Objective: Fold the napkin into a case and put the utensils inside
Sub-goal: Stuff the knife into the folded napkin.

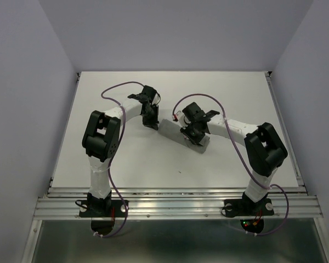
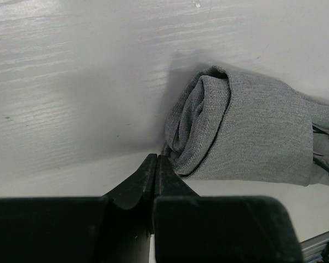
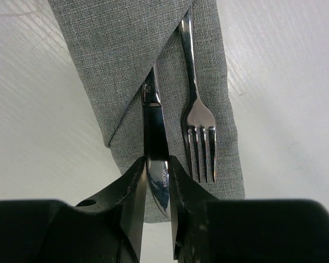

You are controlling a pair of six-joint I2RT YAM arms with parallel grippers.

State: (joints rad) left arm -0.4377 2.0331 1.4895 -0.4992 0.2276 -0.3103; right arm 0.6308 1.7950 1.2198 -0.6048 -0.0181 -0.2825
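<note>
The case (image 3: pixel 131 66) lies mid-way across the table (image 3: pixel 38 131), its length running straight away from the right claw (image 3: pixel 156 170). That claw grips the knife (image 3: pixel 153 126) by the blade, with the handle already under the fold (the fork (image 3: pixel 200 126) is tucked beside it). The left claw (image 2: pixel 156 164), pressed closed, sits at the case's rolled far end.

Knife (image 3: pixel 154 137) partly under napkin (image 3: pixel 120 60) fold

white table (image 1: pixel 126 164), faintly streaked top, evenly lit. pale grey walls (image 1: pixel 170 33) on three sides, plain. ribbed metal rail (image 1: pixel 175 205) along near edge; dull metal sheet (image 1: pixel 175 241) below.
</note>
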